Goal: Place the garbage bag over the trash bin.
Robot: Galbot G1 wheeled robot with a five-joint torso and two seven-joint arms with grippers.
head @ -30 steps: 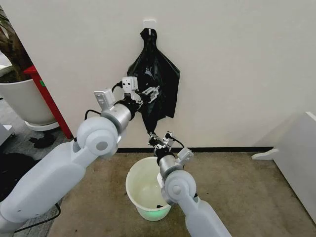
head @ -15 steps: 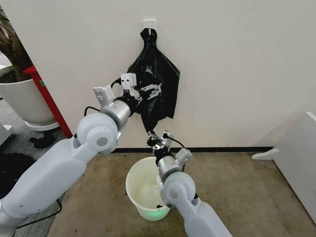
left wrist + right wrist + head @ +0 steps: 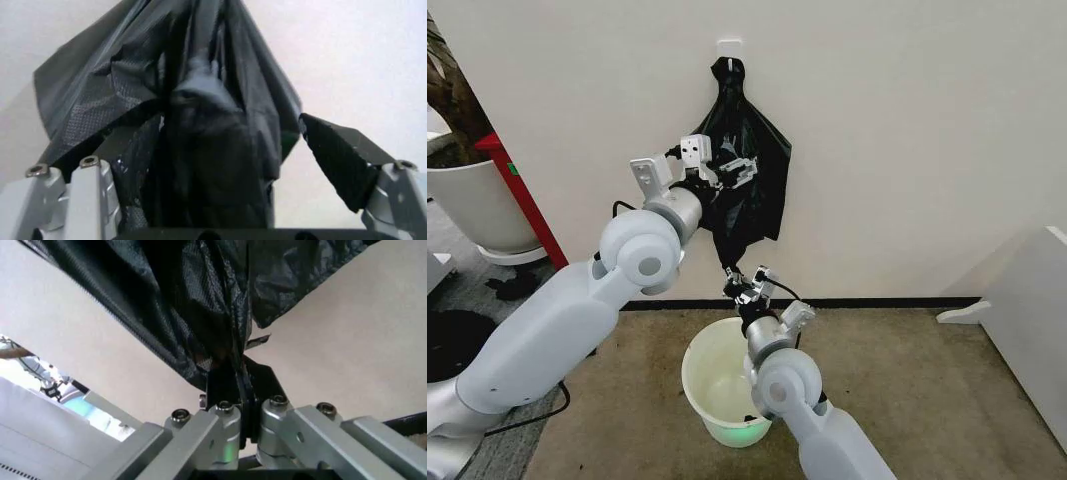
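Left gripper (image 3: 739,172) jaws are spread wide around the hanging glossy black plastic garbage bag (image 3: 745,160); right gripper (image 3: 736,277) jaws are clamped on its bottom tip.

Both arms: smooth glossy white shells, rounded at the joints, each joint capped by a grey disc. Wrists are silver-grey cylinders carrying white bracket-mounted camera blocks. Thin black cables loop along the wrists. Left gripper (image 3: 739,172): silver metal fingers with visible screw heads, black textured pads (image 3: 340,162). Right gripper (image 3: 731,274): bright aluminium links with round bolts, black fingertips (image 3: 223,385).
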